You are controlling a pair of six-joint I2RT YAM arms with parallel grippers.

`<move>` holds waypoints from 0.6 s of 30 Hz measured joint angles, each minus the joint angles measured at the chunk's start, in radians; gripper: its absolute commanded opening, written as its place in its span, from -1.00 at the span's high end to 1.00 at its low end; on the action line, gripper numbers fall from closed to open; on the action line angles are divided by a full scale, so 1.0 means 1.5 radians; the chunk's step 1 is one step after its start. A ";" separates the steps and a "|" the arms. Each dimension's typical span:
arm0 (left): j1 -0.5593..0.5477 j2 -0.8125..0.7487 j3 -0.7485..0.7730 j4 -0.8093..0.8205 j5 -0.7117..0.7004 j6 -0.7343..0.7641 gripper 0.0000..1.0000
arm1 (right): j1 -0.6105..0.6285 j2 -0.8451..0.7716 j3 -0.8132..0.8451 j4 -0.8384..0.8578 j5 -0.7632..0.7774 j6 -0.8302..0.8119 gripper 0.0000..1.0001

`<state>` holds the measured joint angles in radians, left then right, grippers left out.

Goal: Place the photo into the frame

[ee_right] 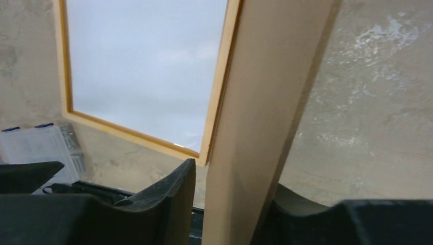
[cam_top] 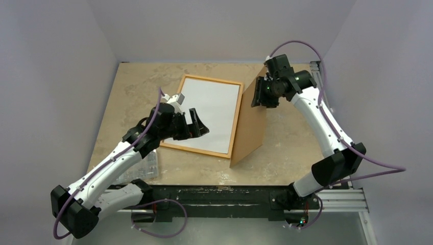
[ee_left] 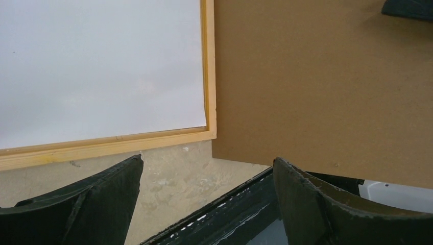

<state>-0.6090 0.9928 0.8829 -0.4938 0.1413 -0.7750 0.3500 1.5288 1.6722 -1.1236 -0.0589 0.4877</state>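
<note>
Lying flat just below and ahead of the left pincer [cam_top: 200,122], the large rectangular frame with a thin orange-wood border [cam_top: 212,79] holds a flat white rectangular sheet [cam_top: 214,109] that fills its opening. This may be the photo blank side up, but no printed face shows, so that cannot be told. The left pincer hovers released, jaws spread wide, grasping nothing. A plain brown backing board [cam_top: 250,127] stands tilted on its long edge along the frame side nearest the right pincer [cam_top: 259,93], its upper edge passing between that pincer's fingers. Whether they clench it or merely flank it cannot be told. Back from the left pincer, partly under its arm, sits a clear plastic lidded box [cam_top: 149,166], its contents unreadable.

Everything rests on a beige marbled tabletop [cam_top: 138,87], enclosed by pale lilac-grey walls [cam_top: 214,30], with a black rail [cam_top: 219,194] along the near edge.

Only the overhead view shows both arms. The left wrist view shows the board rising right beside the frame's corner. The right wrist view alone shows a dark sliver between one finger and the board, and blue clasps on the box.
</note>
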 measured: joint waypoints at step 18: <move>0.011 0.024 0.074 0.114 0.122 -0.011 -1.00 | 0.117 0.020 0.058 0.084 -0.028 0.037 -0.48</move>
<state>-0.5922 1.0290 0.9943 -0.3222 0.3241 -0.7921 0.5259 1.5581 1.7599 -0.9977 -0.1013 0.5430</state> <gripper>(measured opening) 0.995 0.729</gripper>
